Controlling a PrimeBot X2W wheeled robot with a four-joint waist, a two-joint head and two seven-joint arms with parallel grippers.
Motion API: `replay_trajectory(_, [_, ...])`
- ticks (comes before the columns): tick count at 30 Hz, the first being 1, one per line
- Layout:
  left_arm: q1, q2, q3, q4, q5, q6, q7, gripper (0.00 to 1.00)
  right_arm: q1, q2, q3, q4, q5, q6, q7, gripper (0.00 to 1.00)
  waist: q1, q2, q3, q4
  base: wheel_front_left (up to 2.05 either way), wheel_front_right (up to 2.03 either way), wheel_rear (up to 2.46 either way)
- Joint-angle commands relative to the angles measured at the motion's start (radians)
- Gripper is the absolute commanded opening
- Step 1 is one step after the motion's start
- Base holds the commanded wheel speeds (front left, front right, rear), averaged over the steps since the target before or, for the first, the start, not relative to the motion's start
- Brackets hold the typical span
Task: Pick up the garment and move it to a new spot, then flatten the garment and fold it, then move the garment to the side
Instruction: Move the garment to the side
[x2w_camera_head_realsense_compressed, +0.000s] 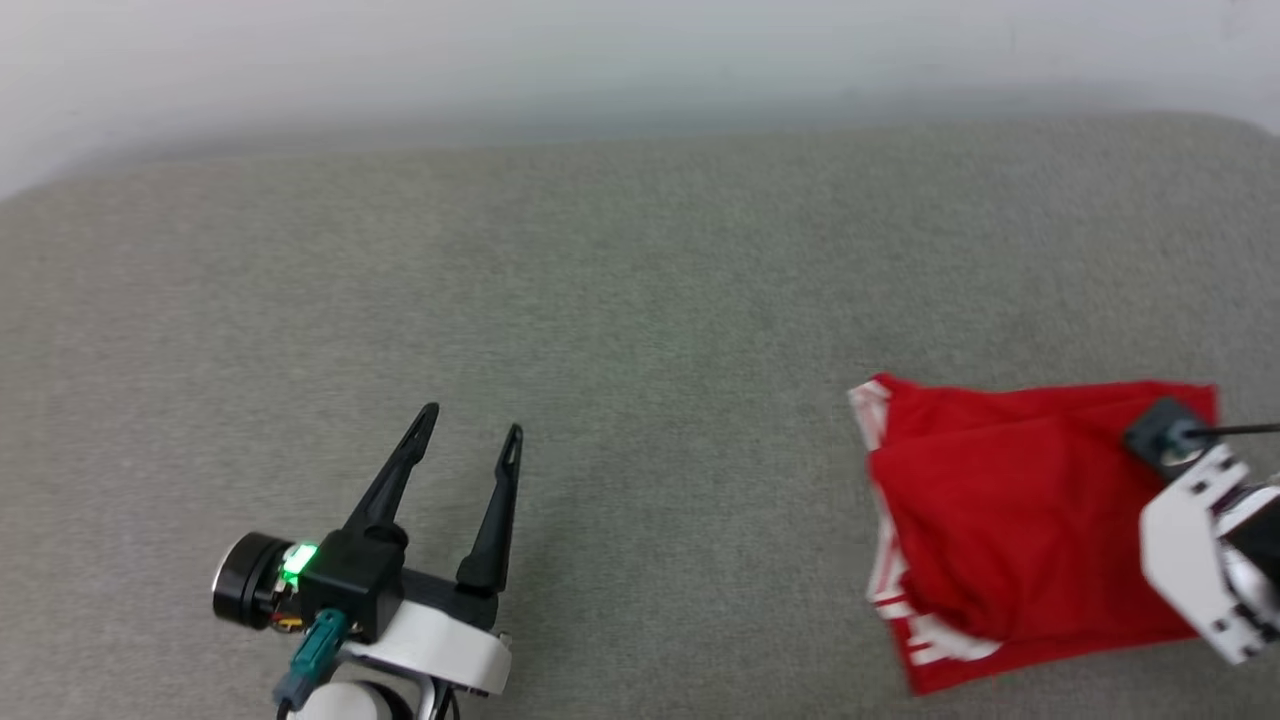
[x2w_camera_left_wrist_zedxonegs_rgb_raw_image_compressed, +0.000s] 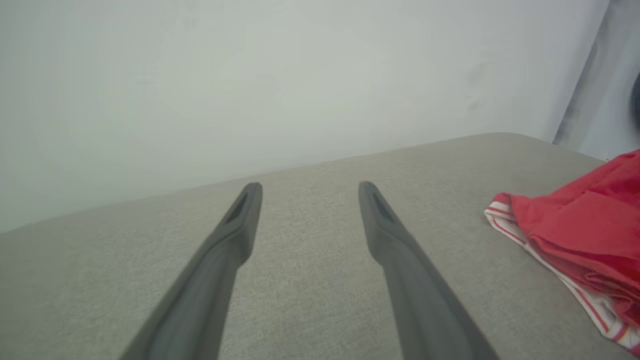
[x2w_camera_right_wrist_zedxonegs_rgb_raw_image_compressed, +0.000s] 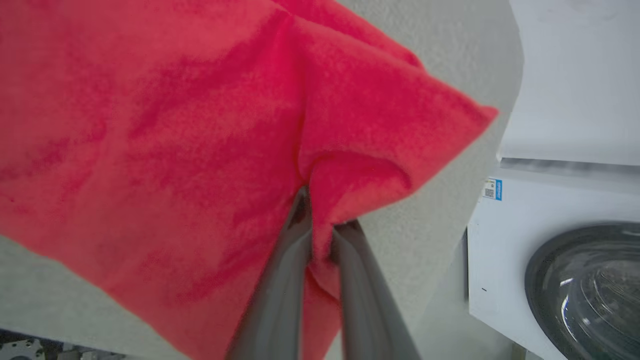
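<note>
The garment (x2w_camera_head_realsense_compressed: 1010, 520) is a red shirt, folded into a rough square on the grey cushion at the right, with striped red-and-white trim along its left edge. In the left wrist view the garment (x2w_camera_left_wrist_zedxonegs_rgb_raw_image_compressed: 585, 235) lies at the right edge. My right gripper (x2w_camera_right_wrist_zedxonegs_rgb_raw_image_compressed: 322, 222) is shut on a fold of the garment (x2w_camera_right_wrist_zedxonegs_rgb_raw_image_compressed: 175, 140) near its right edge, pinching red cloth between both fingers. In the head view its pale wrist (x2w_camera_head_realsense_compressed: 1200, 530) covers that edge. My left gripper (x2w_camera_head_realsense_compressed: 470, 425) stands open above bare cushion at the lower left, well apart from the shirt.
The grey cushion (x2w_camera_head_realsense_compressed: 620, 300) spreads wide, with a pale wall behind it. A white washing machine (x2w_camera_right_wrist_zedxonegs_rgb_raw_image_compressed: 560, 260) with a dark round door stands just past the cushion's right edge.
</note>
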Motion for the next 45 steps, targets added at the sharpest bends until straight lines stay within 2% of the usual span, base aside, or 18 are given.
replay_trajectory(1, [-0.026, 0.007, -0.01, -0.006, 0.004, -0.003, -0.002, 1.0, -0.037, -0.045, 0.004, 0.029, 0.007, -0.002, -0.031, 0.0, 0.0, 0.0, 0.046, -0.039, 0.0, 0.0, 0.0])
replay_trajectory(7, [-0.082, 0.032, -0.046, -0.028, 0.015, -0.008, -0.002, 1.0, -0.111, -0.154, 0.003, 0.159, -0.009, -0.002, -0.148, 0.0, 0.0, 0.0, 0.143, -0.08, 0.0, 0.0, 0.0])
replay_trajectory(16, [-0.159, 0.074, -0.076, -0.074, 0.022, -0.008, -0.002, 1.0, -0.198, -0.199, -0.086, 0.373, -0.039, -0.002, -0.304, 0.0, 0.0, 0.0, 0.268, -0.101, 0.0, 0.0, 0.0])
replay_trajectory(25, [-0.203, 0.104, -0.063, -0.137, 0.007, -0.009, -0.002, 1.0, -0.279, -0.159, -0.262, 0.568, -0.101, -0.002, -0.437, 0.0, 0.0, 0.0, 0.372, -0.091, 0.0, 0.0, 0.0])
replay_trajectory(36, [-0.23, 0.127, -0.06, -0.16, 0.013, -0.004, -0.002, 1.0, -0.306, -0.074, -0.49, 0.694, -0.245, -0.002, -0.488, 0.0, 0.0, 0.0, 0.412, -0.07, 0.0, 0.0, 0.0])
replay_trajectory(37, [-0.229, 0.126, -0.061, -0.157, 0.012, -0.003, -0.002, 1.0, -0.302, -0.065, -0.505, 0.695, -0.259, -0.002, -0.489, 0.4, 0.0, 0.0, 0.407, -0.068, 0.0, 0.0, 0.0])
replay_trajectory(38, [-0.226, 0.124, -0.061, -0.154, 0.011, -0.002, -0.002, 1.0, -0.299, -0.056, -0.522, 0.695, -0.272, -0.002, -0.488, 1.0, 0.0, 0.0, 0.399, -0.067, 0.0, 0.0, 0.0])
replay_trajectory(42, [-0.208, 0.114, -0.059, -0.138, 0.002, 0.006, -0.002, 1.0, -0.288, -0.011, -0.568, 0.671, -0.319, -0.002, -0.482, 1.0, 0.0, 0.0, 0.352, -0.064, 0.0, 0.0, 0.0])
replay_trajectory(43, [-0.188, 0.101, -0.053, -0.117, -0.009, 0.014, -0.002, 1.0, -0.272, 0.019, -0.584, 0.634, -0.337, -0.002, -0.477, 1.0, 0.0, 0.0, 0.297, -0.06, 0.0, 0.0, 0.0])
replay_trajectory(45, [-0.173, 0.093, -0.044, -0.102, -0.018, 0.022, -0.002, 1.0, -0.266, 0.038, -0.578, 0.596, -0.341, -0.002, -0.479, 1.0, 0.0, 0.0, 0.254, -0.056, 0.0, 0.0, 0.0])
